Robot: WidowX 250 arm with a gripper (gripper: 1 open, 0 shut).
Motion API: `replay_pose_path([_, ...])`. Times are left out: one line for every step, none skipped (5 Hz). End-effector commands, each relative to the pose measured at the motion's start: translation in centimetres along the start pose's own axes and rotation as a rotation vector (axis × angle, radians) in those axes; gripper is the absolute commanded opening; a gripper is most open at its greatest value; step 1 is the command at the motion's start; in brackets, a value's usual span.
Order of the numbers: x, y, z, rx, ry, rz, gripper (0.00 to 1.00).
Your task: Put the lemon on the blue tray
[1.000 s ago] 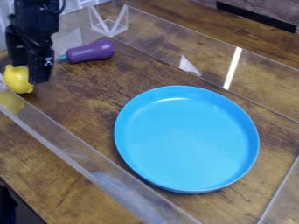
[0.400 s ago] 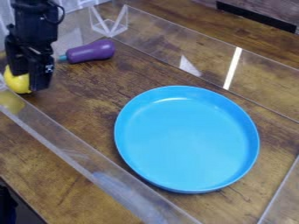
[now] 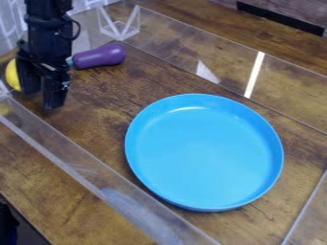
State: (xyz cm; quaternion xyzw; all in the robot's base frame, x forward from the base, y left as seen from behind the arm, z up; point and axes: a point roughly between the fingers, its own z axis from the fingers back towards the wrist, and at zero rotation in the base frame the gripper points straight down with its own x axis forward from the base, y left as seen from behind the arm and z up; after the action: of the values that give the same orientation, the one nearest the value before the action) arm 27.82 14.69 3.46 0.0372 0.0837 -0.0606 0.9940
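Note:
The lemon (image 3: 11, 75), small and bright yellow, lies on the wooden table at the far left, and the arm hides its right part. My black gripper (image 3: 50, 96) points down right beside it, low over the table, with its jaws open and nothing held. Whether a finger touches the lemon cannot be told. The blue tray (image 3: 205, 151), a large round plate with a shallow rim, sits to the right of centre, well apart from the gripper.
A purple eggplant-like object (image 3: 98, 55) lies just behind and right of the gripper. A clear plastic wall (image 3: 64, 163) runs along the table's near left edge. A pale wire frame (image 3: 122, 21) stands at the back.
The gripper has sunk toward the table and shifted slightly right in the picture, covering more of the lemon. The lemon has shifted toward the back; the eggplant and tray have not moved.

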Motion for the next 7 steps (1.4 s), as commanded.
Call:
replay_pose_path([0.5, 1.8, 1.0, 0.036, -0.044, 0.036, 1.00])
replay_pose_path([0.3, 1.6, 0.1, 0.040, -0.039, 0.047, 1.00])
replay_pose_path([0.0, 1.4, -0.8, 0.044, -0.032, 0.056, 1.00])
replay_pose_path([-0.4, 1.1, -1.0, 0.045, -0.026, 0.063, 0.00])
replay_pose_path([-0.1, 0.9, -0.7, 0.042, -0.020, 0.103, 0.00])
replay_pose_path([0.0, 0.1, 1.1, 0.052, -0.024, 0.130, 0.00])
replay_pose_path([0.2, -0.2, 3.1, 0.066, -0.031, 0.163, 0.00])
